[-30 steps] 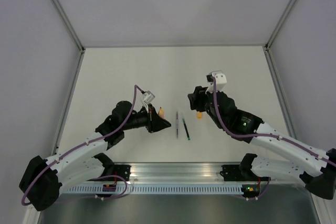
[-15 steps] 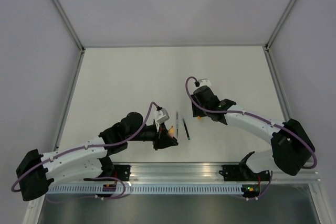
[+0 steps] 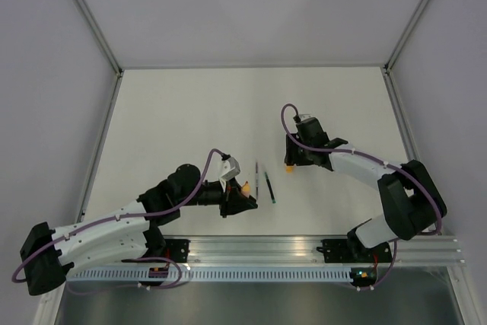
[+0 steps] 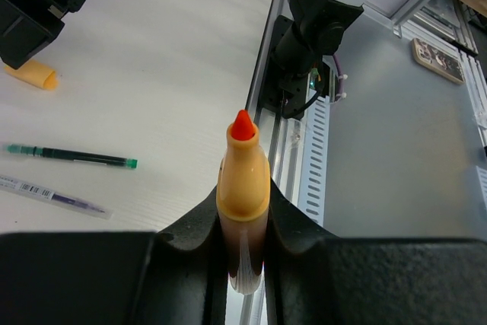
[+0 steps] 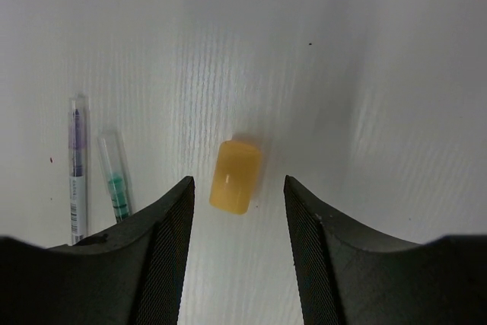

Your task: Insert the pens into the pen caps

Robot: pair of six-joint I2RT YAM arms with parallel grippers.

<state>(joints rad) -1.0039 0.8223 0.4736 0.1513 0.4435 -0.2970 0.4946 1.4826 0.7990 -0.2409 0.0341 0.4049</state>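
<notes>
counted three pens and one cap.

found the left gripper clenched around a thick orange-yellow plastic marker pen. noted its red-orange tip bare, sticking up out of the side of the fingers, on the wrist camera's side. placed that pen, from the top view, near the front edge of the white table, just left of the two loose pens.

logged two thin pens lying flat on the table, side by side and roughly parallel: a dark slim pen with a green end and a grey-silver slim pen with a purple-tinted end. saw neither touched by a gripper.

logged one short stubby bright orange plastic pen cap lying on its side on the table, right of the two loose pens and well apart from the held marker.

found the right gripper released, jaws spread, with one finger on either side of the orange cap. noted a clear gap on both sides and no contact. cannot tell from the wrist view whether the fingertips reach the table.
</notes>
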